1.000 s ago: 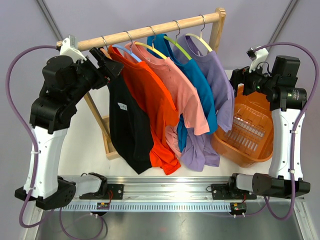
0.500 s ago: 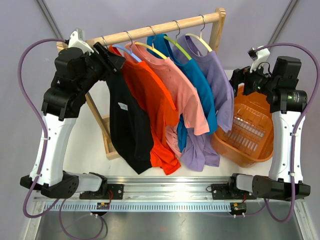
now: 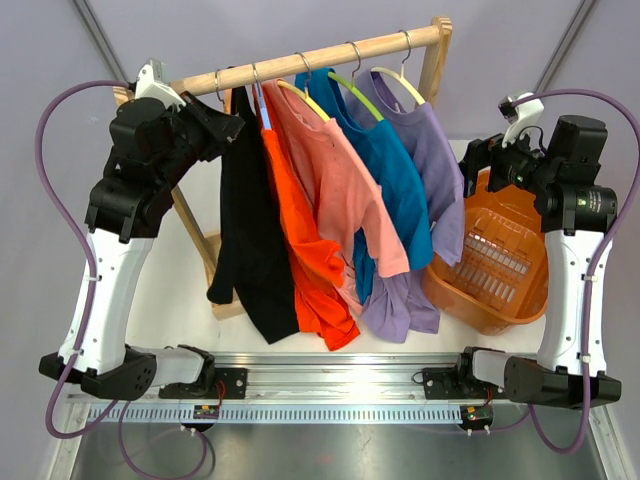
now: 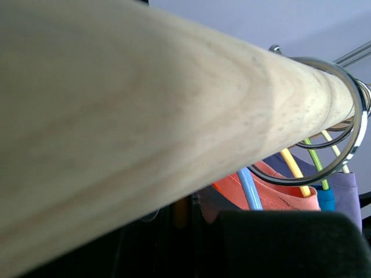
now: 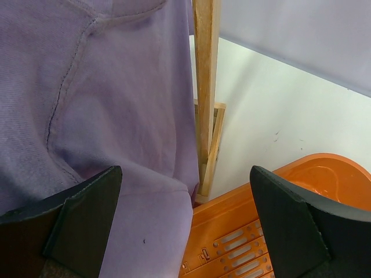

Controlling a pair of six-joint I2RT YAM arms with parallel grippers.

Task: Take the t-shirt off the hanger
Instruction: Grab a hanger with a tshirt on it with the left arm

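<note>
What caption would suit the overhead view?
At the wooden clothes rail, the left gripper is at the black t-shirt's shoulder; the right gripper hangs open by an orange basket.

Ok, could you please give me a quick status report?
Left gripper at black t-shirt shoulder, grip unclear. Right gripper open, by orange basket. T-shirt not yet off hanger; orange t-shirt pressed alongside.

Top camera overlooks everything; left wrist hugs rail (image 4: 174, 116), right faces purple shirt (image 5: 104, 87).

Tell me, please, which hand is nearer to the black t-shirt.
Left. The left hand is at the shoulder of the black t-shirt; the right hand is far off, past the purple t-shirt.
</note>
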